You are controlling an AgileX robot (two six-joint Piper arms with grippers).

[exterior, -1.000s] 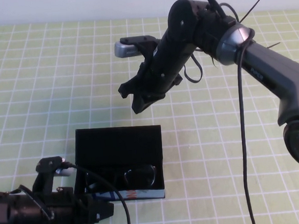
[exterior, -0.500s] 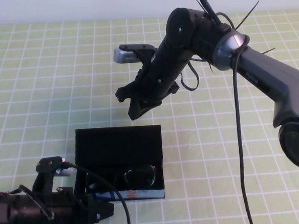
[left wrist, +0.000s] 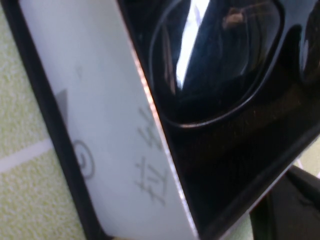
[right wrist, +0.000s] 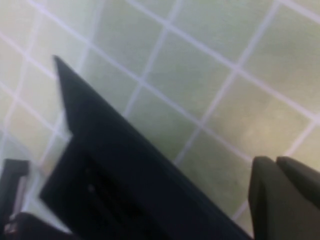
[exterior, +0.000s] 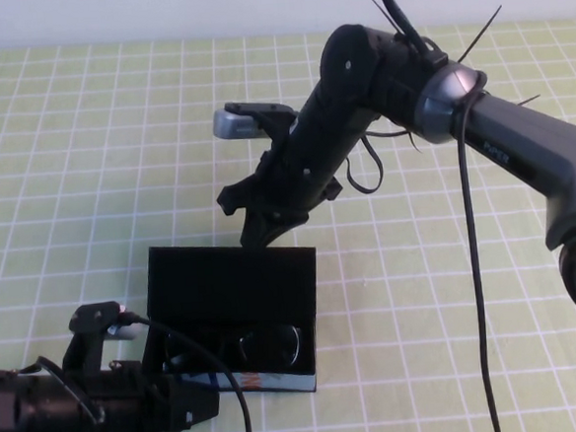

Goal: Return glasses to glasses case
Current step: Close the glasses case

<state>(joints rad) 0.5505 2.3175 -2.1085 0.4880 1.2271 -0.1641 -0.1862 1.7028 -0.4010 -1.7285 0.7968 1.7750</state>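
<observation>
High view: the glasses case (exterior: 231, 314) sits open on the green checked tablecloth (exterior: 77, 162), lid up, and the glasses (exterior: 267, 344) lie inside its lower half behind the printed front side. The right gripper (exterior: 253, 210) has come lower and further left than half a second ago and now hangs at the top edge of the lid; the lid has tipped slightly, its top right corner shifted right. Its fingers are pressed together. The left gripper (exterior: 188, 409) is at the case's front left corner, same spot as before; fingers pressed together.

Left wrist view: very close on the case's pale front side with grey print, one black-rimmed lens above it inside the case.

Right wrist view: the black lid edge runs across the checked cloth, one dark fingertip (right wrist: 280, 195) at the corner, at the lid's edge.
</observation>
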